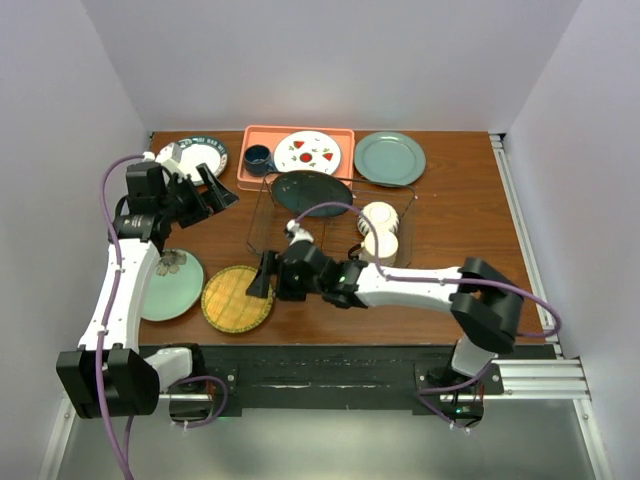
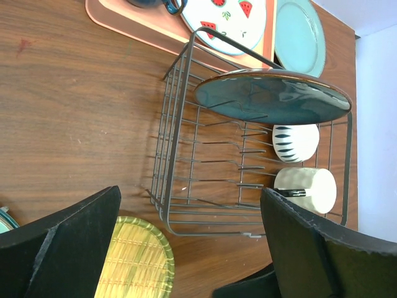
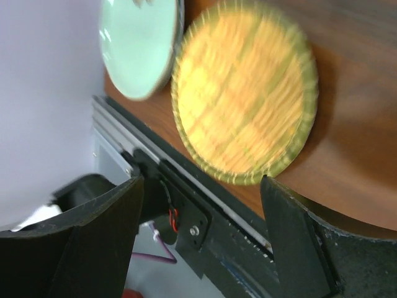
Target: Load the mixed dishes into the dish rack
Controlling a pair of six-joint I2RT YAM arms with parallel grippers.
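Right hand point(image 3: 201, 181) hangs open and empty, its two fingers wide apart just above the near rim of the one yellow woven plate point(image 3: 243, 93). That plate lies flat on the surface point(image 1: 470, 215). Past the plate from this hand lies one pale green flower-marked plate point(image 1: 172, 283), partly covered by the left arm. Just behind the right hand stands the single dish rack point(image 1: 300, 235). It holds one dark teal plate point(image 1: 311, 192), leaning at its far end, and one small pale bowl and one pale mug side by side.

Left hand point(image 2: 191, 191) is open too, gripping nothing. One white dark-green-rimmed plate point(image 1: 200, 157) lies just beyond it.

Beyond the rack sits one salmon tray point(image 1: 248, 135) carrying one dark cup point(image 1: 258, 158) and one white plate with red fruit marks point(image 1: 307, 152). One grey-green plate point(image 1: 389, 158) lies beside the tray. The surface is brown wood grain, closed in by pale walls point(image 1: 330, 60) on three sides.
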